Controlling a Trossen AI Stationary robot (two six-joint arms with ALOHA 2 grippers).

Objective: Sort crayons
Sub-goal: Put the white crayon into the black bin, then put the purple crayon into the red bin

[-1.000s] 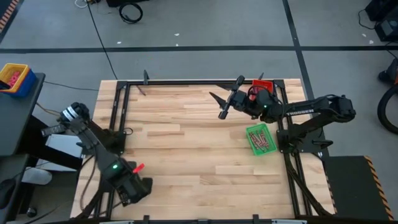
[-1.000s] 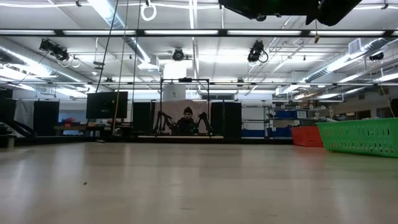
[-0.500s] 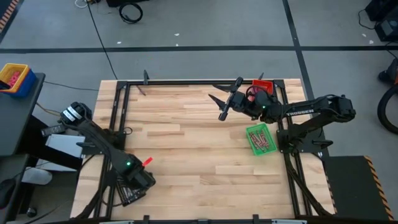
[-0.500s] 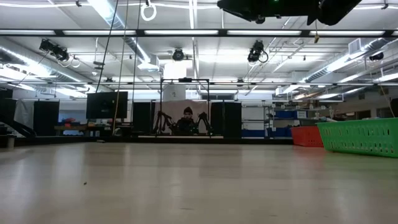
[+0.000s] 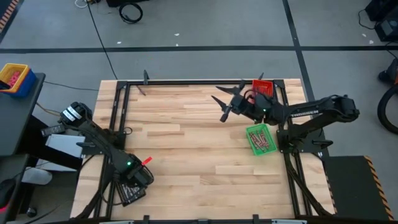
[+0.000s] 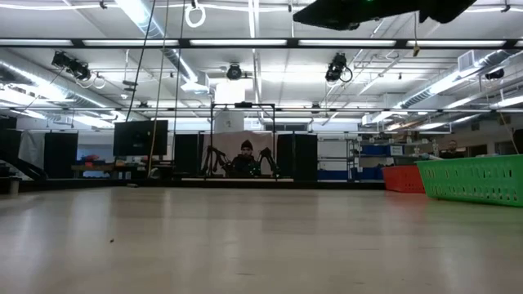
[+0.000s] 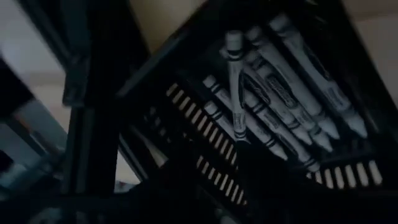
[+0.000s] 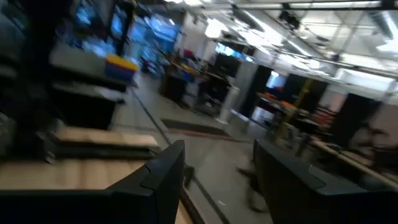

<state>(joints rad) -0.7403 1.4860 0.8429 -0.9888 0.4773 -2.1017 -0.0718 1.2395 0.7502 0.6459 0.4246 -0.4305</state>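
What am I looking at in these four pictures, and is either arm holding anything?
Two dark robot arms work at a wooden table. One picture looks straight down on it, one looks level across the tabletop, and the other two come from a camera on each wrist. On the table stand a green tray holding crayons, a red tray beyond it, and a black tray at the left arm's corner. The left gripper is over the black tray; its wrist camera shows pale crayons lying inside. Whether it holds one is unclear. The right gripper hangs above the table, open and empty.
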